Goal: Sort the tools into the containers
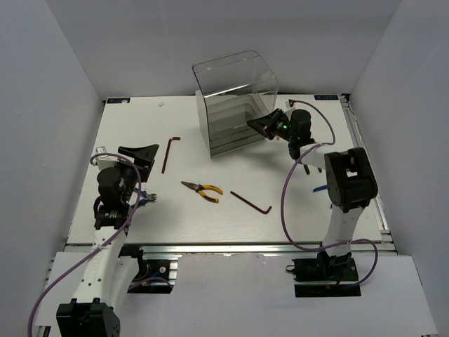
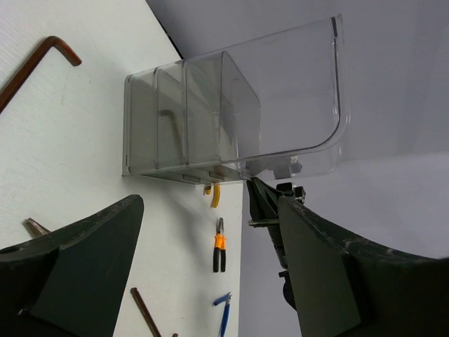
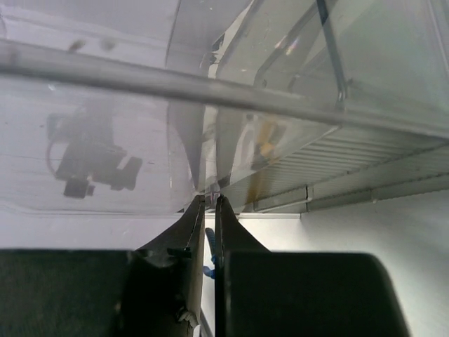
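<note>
The clear smoky cabinet [image 1: 235, 95] of stacked drawers, the containers, stands at the back centre, also in the left wrist view [image 2: 210, 112]. My right gripper [image 1: 261, 126] is at its lower right front corner; its fingers [image 3: 191, 225] are shut on a thin clear drawer edge [image 3: 214, 189]. My left gripper [image 1: 138, 156] hovers open and holds nothing at the table's left. On the table lie yellow pliers [image 1: 202, 190], one hex key [image 1: 168, 153] and another hex key [image 1: 251, 202]. The left wrist view shows orange pliers [image 2: 219, 246] and a blue-handled tool [image 2: 224, 312] beyond the cabinet.
A yellow handle [image 2: 214, 195] shows at the cabinet's base. A small blue-tipped object [image 1: 149, 199] lies beside the left arm. White walls enclose the table on three sides. The right arm's cable [image 1: 286, 210] loops over the table's right part.
</note>
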Controlling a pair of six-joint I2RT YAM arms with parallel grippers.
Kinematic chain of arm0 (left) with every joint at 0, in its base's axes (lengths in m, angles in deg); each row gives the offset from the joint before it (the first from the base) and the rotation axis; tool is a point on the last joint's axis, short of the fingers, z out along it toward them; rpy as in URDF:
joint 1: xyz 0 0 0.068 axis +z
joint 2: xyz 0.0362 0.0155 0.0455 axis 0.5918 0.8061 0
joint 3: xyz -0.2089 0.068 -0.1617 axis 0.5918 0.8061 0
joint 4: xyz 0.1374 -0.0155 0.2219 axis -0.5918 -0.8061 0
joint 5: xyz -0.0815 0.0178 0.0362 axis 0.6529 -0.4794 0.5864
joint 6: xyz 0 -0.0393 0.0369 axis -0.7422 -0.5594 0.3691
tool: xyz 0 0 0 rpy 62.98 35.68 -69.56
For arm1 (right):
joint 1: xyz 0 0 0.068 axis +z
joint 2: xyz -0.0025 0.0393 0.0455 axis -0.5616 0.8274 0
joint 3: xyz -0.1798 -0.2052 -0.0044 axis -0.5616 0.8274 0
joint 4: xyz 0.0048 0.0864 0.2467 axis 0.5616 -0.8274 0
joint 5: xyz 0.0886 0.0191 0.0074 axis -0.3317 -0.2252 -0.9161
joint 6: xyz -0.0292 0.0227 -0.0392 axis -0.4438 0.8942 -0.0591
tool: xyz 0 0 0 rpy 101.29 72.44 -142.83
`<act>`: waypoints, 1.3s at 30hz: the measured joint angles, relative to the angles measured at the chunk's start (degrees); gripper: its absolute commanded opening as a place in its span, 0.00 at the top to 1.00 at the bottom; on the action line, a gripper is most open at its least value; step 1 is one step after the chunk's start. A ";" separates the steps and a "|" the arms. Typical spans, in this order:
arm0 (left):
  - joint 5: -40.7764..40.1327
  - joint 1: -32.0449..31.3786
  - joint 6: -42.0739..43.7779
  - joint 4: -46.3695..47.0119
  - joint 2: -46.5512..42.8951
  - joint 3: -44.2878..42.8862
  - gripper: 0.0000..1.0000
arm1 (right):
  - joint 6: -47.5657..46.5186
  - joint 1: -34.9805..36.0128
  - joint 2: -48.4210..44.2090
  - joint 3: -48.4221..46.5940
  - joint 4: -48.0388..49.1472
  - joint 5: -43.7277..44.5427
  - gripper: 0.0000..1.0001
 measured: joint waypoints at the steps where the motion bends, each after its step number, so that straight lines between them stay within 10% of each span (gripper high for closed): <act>1: 0.59 0.00 -0.44 1.05 0.33 0.42 0.12 | 0.09 -0.17 -0.66 0.57 -0.02 0.00 1.00; 18: 1.68 -18.34 0.66 20.33 14.97 -0.11 0.21 | 1.05 -1.18 -18.78 7.48 -6.75 -0.55 1.00; 39: 4.66 -22.97 6.36 29.83 38.40 -19.34 0.30 | 0.04 -0.46 -23.65 6.36 -14.36 -0.15 1.00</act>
